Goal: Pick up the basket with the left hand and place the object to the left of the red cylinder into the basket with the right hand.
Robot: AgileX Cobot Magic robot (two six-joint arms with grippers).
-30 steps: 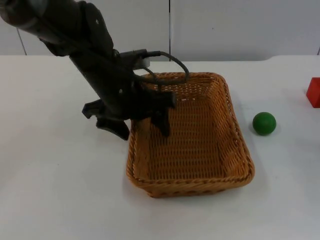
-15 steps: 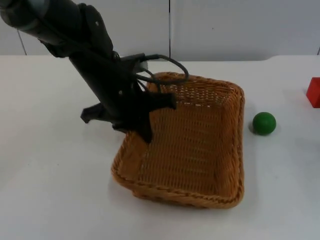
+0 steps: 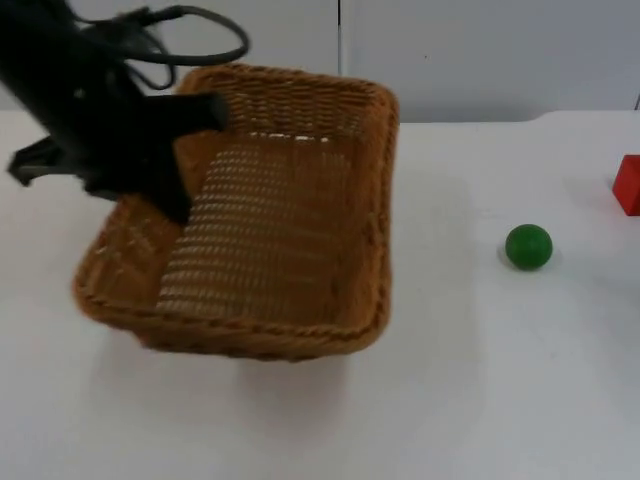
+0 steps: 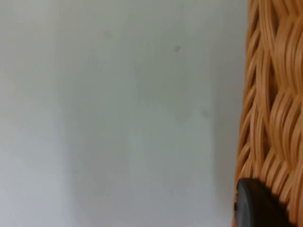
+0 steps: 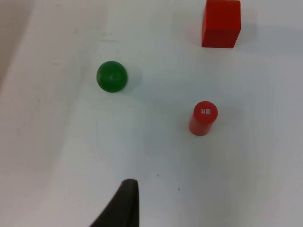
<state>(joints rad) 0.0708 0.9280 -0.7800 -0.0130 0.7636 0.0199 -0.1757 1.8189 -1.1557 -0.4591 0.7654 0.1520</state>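
Observation:
The woven wicker basket [image 3: 290, 200] hangs tilted above the table at the left, with my left gripper [image 3: 162, 192] shut on its left rim. In the left wrist view the basket's wall [image 4: 274, 94] runs beside a black fingertip [image 4: 255, 208]. The green ball [image 3: 528, 246] lies on the table right of the basket. In the right wrist view the green ball [image 5: 111, 76] lies left of the upright red cylinder [image 5: 203, 117]. My right gripper's black fingertip [image 5: 124, 203] hovers above the table short of both, open and holding nothing.
A red cube [image 3: 628, 185] sits at the table's right edge, and in the right wrist view the cube [image 5: 221, 22] lies beyond the cylinder. The grey partition wall [image 3: 480, 50] closes the far side.
My left gripper closed on the basket's rim, then lifted it and carried it left, tilting it. The ball, the cube and the right arm stayed put.

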